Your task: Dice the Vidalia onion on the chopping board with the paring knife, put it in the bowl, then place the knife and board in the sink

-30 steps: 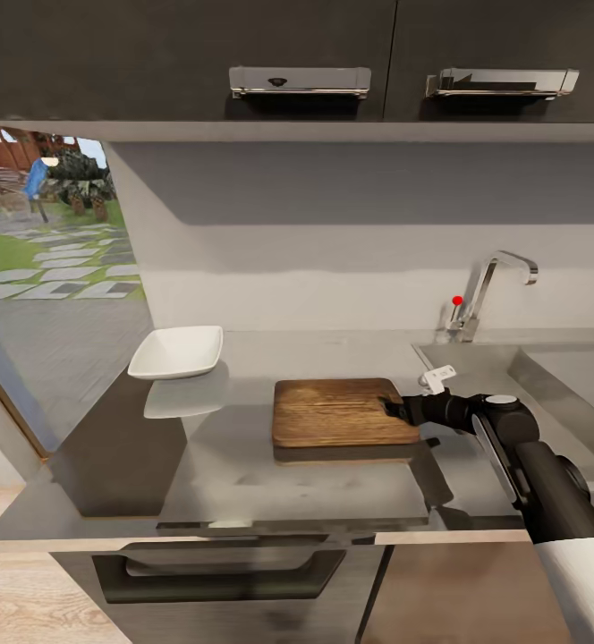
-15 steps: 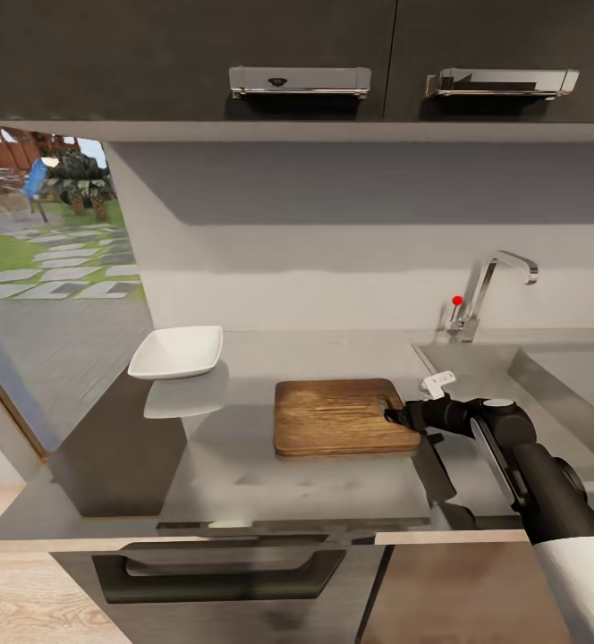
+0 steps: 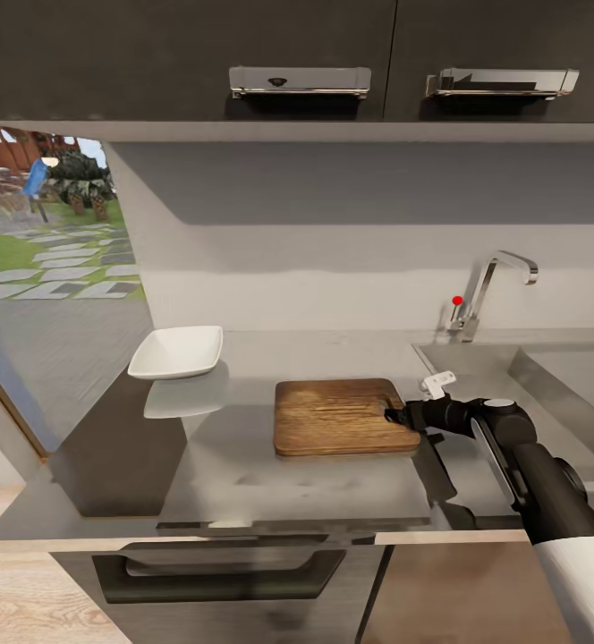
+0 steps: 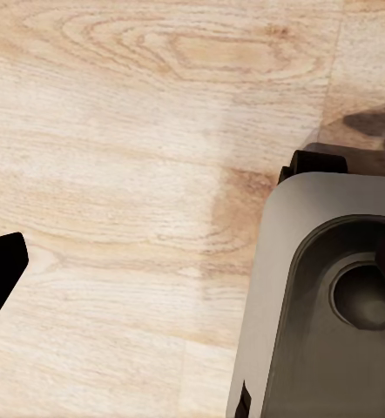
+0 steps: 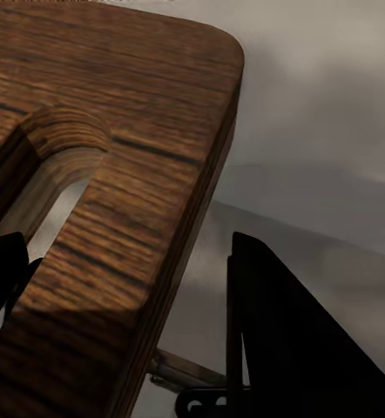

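Head view: right pincer (image 3: pixel 394 415) grips chopping board (image 3: pixel 340 415) edge, arm outstretched.

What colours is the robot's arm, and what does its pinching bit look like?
The right arm is a glossy black tube with a rounded joint that has a pale grey cap and a white sleeve nearest the body. A small white tag sticks up near the wrist. Its right tool is black with two flat, pointed fingers.

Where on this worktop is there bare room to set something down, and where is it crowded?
Bare patches on the countertop: between the bowl and the chopping board, and in front of the board to the edge. Crowded: the board's sink-side end, where the right gripper sits beside the sink.
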Controlling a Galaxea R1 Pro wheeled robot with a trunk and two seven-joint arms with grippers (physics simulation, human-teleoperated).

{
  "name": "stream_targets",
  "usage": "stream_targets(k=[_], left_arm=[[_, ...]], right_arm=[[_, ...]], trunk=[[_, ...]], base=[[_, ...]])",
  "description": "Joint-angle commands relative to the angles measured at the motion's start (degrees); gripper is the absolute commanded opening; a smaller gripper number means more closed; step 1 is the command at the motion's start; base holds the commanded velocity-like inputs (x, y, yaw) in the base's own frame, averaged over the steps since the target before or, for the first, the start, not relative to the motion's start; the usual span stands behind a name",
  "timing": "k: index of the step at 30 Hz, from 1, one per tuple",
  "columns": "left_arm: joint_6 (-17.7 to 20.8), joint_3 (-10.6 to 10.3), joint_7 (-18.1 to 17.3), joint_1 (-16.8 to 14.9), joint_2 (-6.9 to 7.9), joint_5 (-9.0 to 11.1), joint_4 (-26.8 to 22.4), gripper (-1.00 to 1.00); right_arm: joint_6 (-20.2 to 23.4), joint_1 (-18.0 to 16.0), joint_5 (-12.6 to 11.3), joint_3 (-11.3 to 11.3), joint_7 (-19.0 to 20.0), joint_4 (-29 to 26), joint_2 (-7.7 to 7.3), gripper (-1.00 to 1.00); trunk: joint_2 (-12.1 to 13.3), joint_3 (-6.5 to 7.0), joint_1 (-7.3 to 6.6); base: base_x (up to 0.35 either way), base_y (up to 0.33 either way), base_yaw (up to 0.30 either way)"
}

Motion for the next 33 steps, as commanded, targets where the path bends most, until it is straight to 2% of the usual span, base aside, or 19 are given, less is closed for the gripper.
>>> stream_targets(k=[1, 8, 13, 17, 20, 26, 33], left_arm=[[-0.4, 0.0, -0.1, -0.1, 0.00, 0.5, 0.2, 1.00], [-0.4, 0.0, -0.1, -0.1, 0.00, 0.5, 0.2, 1.00], [-0.4, 0.0, -0.1, -0.1, 0.00, 0.5, 0.2, 1.00], [-0.4, 0.0, -0.1, -0.1, 0.00, 0.5, 0.2, 1.00], [-0.4, 0.0, -0.1, -0.1, 0.00, 0.5, 0.2, 1.00], [-0.4, 0.0, -0.1, -0.1, -0.02, 0.5, 0.2, 1.00], [-0.4, 0.0, -0.1, -0.1, -0.14, 0.5, 0.2, 1.00]], right_arm=[[0.5, 0.0, 1.2, 0.1, 0.2, -0.1, -0.05, 1.00], [1.1, 0.0, 1.3, 0.0, 0.0, -5.1, -0.11, 1.00], [5.4, 0.0, 1.4, -0.1, -0.1, -10.4, -0.13, 1.00], [6.7, -0.3, 1.4, -0.1, -0.2, -13.4, -0.20, 1.00], [9.8, -2.1, 1.4, -0.1, -0.3, -16.3, -0.22, 1.00], [10.8, -2.7, 1.4, -0.1, -0.3, -16.9, -0.23, 1.00], [10.9, -2.8, 1.4, -0.1, -0.3, -16.9, -0.21, 1.00]], trunk=[[0.0, -0.07, 0.00], [0.0, -0.07, 0.00], [0.0, -0.07, 0.00], [0.0, -0.07, 0.00], [0.0, -0.07, 0.00], [0.0, -0.07, 0.00], [0.0, -0.07, 0.00]], base=[[0.000, 0.000, 0.000], [0.000, 0.000, 0.000], [0.000, 0.000, 0.000], [0.000, 0.000, 0.000], [0.000, 0.000, 0.000], [-0.045, 0.000, 0.000], [-0.289, 0.000, 0.000]])
